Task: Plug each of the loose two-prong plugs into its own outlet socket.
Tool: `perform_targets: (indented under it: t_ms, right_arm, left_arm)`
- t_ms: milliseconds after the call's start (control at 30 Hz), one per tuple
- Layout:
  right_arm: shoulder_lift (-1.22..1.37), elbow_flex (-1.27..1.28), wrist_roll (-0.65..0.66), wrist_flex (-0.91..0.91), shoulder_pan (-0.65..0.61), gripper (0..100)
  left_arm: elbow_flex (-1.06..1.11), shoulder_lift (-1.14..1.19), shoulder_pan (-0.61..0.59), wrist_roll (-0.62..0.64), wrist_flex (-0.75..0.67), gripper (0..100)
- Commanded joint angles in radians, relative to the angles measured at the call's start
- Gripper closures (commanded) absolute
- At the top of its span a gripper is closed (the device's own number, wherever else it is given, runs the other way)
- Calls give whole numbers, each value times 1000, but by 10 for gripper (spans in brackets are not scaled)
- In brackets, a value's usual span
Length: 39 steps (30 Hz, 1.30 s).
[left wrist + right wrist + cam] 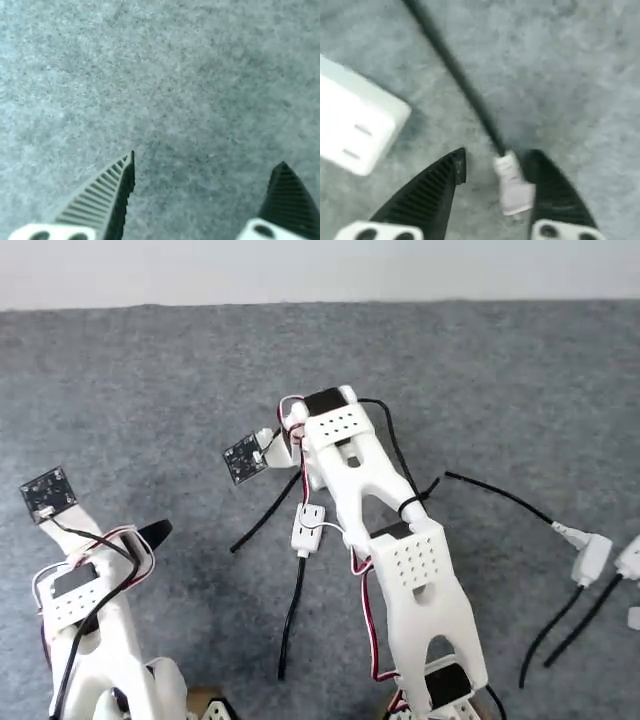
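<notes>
My right gripper (497,162) is open, low over the grey carpet. A small white two-prong plug (512,189) lies between its fingers, close against one finger (547,185). The plug's black cable (455,70) runs away from the gripper. Beside it lies a white outlet socket (355,130) with slots facing up. In the high view that socket (308,525) lies just in front of the middle arm's wrist (335,435), and the plug's cable (265,515) trails off to the left. My left gripper (207,159) is open over bare carpet with nothing between its fingers.
At the right edge lie two more white connector pieces (590,558) (630,558) with black cables (555,625) running toward the front. A long black cable (500,495) crosses from the middle arm toward them. A pale wall (320,270) bounds the far side.
</notes>
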Motion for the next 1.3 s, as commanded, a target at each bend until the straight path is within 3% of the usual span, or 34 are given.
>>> perform_targets:
  t_ms: [0, 400, 500, 700, 1267]
  right_arm:
    - [-7, -68, -37, -48, 1, 939]
    - [1, -127, -43, -58, 19, 905]
    - [1, -166, -98, -53, 15, 902]
    - [1, -204, -146, -47, 10, 801]
    - [97, -288, -150, 8, 48, 838]
  left_arm:
    - [-4, 0, 3, -12, -23, 607]
    - [-4, 0, 3, -14, -23, 607]
    - [-4, 0, 3, -15, -23, 607]
    - [-4, 0, 3, -15, -23, 607]
    - [-4, 0, 3, -15, -23, 607]
